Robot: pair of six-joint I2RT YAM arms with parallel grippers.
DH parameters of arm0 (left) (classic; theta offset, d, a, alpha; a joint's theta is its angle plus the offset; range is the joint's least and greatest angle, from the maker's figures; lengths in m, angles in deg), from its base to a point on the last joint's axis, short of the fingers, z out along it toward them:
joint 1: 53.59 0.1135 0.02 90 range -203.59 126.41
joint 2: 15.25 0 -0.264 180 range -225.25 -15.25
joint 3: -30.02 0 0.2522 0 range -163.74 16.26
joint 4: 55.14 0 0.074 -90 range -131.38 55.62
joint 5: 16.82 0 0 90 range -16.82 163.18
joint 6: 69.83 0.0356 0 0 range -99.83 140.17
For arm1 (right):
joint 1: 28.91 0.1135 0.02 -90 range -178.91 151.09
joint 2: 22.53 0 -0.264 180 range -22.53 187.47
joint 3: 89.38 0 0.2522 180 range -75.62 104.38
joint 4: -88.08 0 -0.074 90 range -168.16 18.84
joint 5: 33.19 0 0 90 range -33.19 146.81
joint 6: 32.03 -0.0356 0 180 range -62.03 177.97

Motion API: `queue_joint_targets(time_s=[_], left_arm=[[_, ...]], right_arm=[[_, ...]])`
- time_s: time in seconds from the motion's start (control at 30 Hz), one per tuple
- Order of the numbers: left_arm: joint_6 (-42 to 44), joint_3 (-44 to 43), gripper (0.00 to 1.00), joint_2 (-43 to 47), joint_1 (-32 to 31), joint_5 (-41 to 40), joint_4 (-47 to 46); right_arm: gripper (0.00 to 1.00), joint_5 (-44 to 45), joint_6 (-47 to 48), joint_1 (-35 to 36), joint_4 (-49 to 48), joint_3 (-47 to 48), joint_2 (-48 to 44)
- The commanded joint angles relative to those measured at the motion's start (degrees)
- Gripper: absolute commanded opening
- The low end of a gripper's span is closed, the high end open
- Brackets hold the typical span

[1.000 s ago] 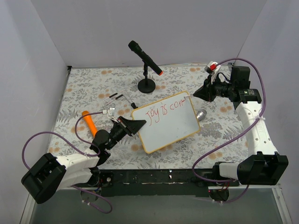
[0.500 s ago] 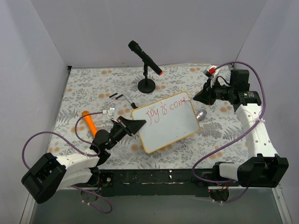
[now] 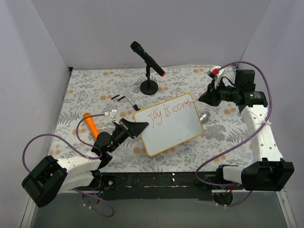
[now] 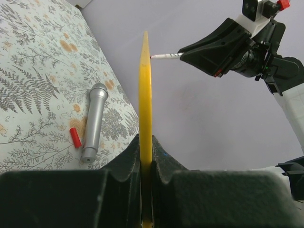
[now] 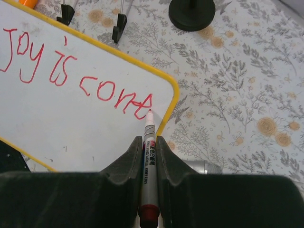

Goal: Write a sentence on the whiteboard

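Right wrist view: the right claw is clamped narrow on a red marker, whose long axis runs straight ahead out of the claw, tip forward. The tip touches the whiteboard at the end of the last red stroke, just short of the yellowish frame at the board's rounded corner. The sentence runs away to the claw's left and reads "Joy is con", then one more letter that cannot be read with certainty. Print on the marker barrel is too small to read.

Judgement: almost no bare board remains ahead of the tip on this line. Free surface lies to the claw's left, below the written line, so any further words call for a lift and a shift that way. The right arm is the writing arm though the left one is nearer to that spot.

Left wrist view: the left claw is closed on the opposite edge of the board, seen edge-on, steadying it. Beyond that claw, to its left, a silver microphone and a small red cap lie on the flower-patterned table.
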Motion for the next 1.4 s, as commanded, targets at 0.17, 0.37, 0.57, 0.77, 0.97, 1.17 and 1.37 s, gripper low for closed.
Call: queue_joint_targets(time_s=[0.17, 0.37, 0.57, 0.77, 0.97, 1.17, 1.37], left_arm=[[-1.4, -1.2, 0.0, 2.3, 0.1, -0.5, -6.8], [-1.4, -0.4, 0.0, 2.7, 0.1, -0.6, -7.1], [-1.5, -0.5, 0.0, 2.5, 0.1, -0.3, -7.8], [-1.8, -0.4, 0.0, 2.8, 0.2, -0.4, -7.8], [-1.7, -0.4, 0.0, 3.2, 0.2, -0.5, -7.3], [-1.6, -0.3, 0.0, 3.5, 0.2, -0.6, -7.1], [-1.7, -0.4, 0.0, 3.6, 0.3, -0.8, -7.1]], right_arm=[[0.01, -7.8, -1.1, -0.6, 0.2, 10.3, 1.5], [0.01, -9.6, -0.8, -0.7, -1.2, 6.0, -1.6], [0.01, -9.8, -0.2, -2.8, -2.4, 2.4, -3.4], [0.01, -10.5, 0.3, -4.0, -2.8, 1.3, -4.1], [0.01, -10.8, 0.4, -4.7, -3.1, 0.9, -4.3], [0.01, -11.4, 0.5, -4.9, -3.0, 0.5, -4.4], [0.01, -10.0, 0.8, -5.1, -3.1, 0.9, -4.3]])
